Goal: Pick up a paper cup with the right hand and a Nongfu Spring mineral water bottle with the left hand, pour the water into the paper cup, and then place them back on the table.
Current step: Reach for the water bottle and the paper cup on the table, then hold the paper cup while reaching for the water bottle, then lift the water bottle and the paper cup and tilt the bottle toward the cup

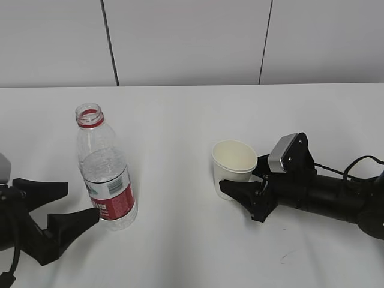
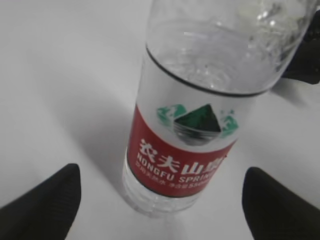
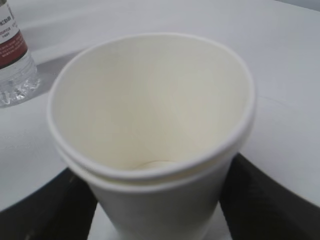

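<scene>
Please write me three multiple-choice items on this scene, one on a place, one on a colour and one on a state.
1. Where does the paper cup stand?
A. Left of the bottle
B. Right of the bottle, between the right gripper's fingers
C. On top of the bottle

2. What colour is the lower band of the label on the Nongfu Spring mineral water bottle?
A. Blue
B. Yellow
C. Red

3. How is the bottle's mouth?
A. Uncapped
B. Closed by a white cap
C. Covered by the cup

Answers: 1 B, the right gripper flanks the cup on the table. 2 C, the left wrist view shows a red band. 3 A, the open neck shows above the red ring.
</scene>
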### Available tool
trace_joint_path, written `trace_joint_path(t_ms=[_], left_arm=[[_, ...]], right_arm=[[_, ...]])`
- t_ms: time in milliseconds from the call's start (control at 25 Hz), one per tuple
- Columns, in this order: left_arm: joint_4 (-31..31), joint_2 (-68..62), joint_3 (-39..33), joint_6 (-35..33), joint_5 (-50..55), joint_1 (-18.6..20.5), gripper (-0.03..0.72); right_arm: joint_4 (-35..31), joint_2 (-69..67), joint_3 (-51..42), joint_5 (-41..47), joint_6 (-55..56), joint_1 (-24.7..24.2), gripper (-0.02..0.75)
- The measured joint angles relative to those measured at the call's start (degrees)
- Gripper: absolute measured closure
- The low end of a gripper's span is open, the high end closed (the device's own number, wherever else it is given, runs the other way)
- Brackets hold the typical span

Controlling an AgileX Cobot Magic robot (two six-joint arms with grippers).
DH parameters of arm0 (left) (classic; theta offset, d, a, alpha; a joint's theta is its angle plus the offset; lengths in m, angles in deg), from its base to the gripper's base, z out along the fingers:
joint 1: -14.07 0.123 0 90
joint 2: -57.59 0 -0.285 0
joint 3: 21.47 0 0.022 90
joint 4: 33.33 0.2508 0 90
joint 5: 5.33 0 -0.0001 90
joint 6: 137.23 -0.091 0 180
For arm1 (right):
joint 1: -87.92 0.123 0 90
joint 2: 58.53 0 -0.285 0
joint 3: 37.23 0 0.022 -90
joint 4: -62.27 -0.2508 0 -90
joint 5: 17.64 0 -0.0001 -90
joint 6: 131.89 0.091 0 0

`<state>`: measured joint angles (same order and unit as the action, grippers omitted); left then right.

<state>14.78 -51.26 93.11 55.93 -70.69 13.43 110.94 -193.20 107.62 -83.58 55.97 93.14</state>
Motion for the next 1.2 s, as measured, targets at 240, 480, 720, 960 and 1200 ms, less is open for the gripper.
trace_joint_path(t_ms=[240,480,720,960,1200], left_arm=[[1.98,-6.11,2.18,0.0,0.0,0.0,0.1],[3.4,-7.36,5.4,0.0,0.0,0.0,0.1],[3.57,-7.42,8.65,0.0,0.0,-5.56,0.1],[-0.77,-7.52,11.33,0.0,0.51,-12.29,0.1],[-2.15,-7.81,11.47,0.0,2.36,-12.72,0.1]], right_arm=[[0.0,0.0,0.0,0.0,0.08,0.0,0.216],[0.32,0.0,0.0,0.0,0.08,0.0,0.216],[0.66,0.0,0.0,0.0,0.12,0.0,0.216],[0.86,0.0,0.0,0.0,0.12,0.0,0.216],[0.99,0.0,0.0,0.0,0.12,0.0,0.216]])
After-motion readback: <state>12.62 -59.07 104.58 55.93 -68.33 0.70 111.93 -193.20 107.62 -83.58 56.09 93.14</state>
